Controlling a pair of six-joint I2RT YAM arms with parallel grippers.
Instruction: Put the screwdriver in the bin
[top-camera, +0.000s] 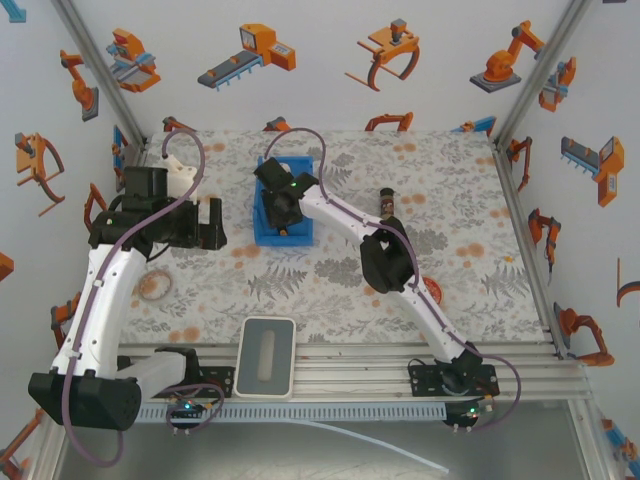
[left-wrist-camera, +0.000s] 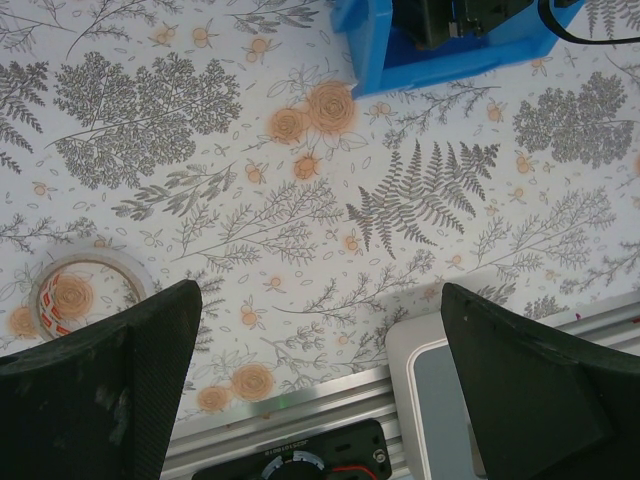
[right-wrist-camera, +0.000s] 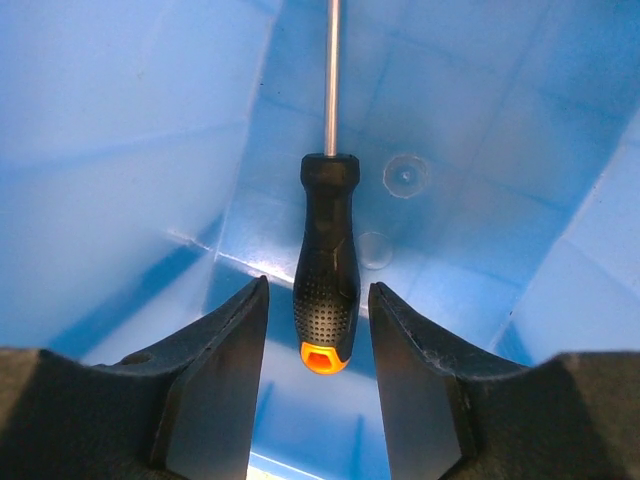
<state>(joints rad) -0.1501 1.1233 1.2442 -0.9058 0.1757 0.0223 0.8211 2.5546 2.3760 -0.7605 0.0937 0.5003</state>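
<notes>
Annotator: Release step, I'd say. Screwdriver (right-wrist-camera: 327, 250) lies inside the bin (right-wrist-camera: 130, 150); right claw (right-wrist-camera: 318, 288) straddles it, parted, gaps both sides, gripping nothing.
Reviewer: Next?
Annotator: Lift straight out, clear of the walls. Left claw (left-wrist-camera: 318, 300) is wide apart and empty, to the left of the bin.
Reviewer: Views?
Annotator: Right wrist shows the gaps; from above the arm covers the bin's mouth.

Your top camera looks down from above and behind the arm bases (top-camera: 455, 378), which sit at 6 o'clock, and takes in the whole worktop (top-camera: 330, 285). Your left wrist camera faces down on that worktop from mid height and catches the bin (left-wrist-camera: 372, 50) at 1 o'clock, which the top view shares. Your right wrist camera peers into the bin from close range.
</notes>
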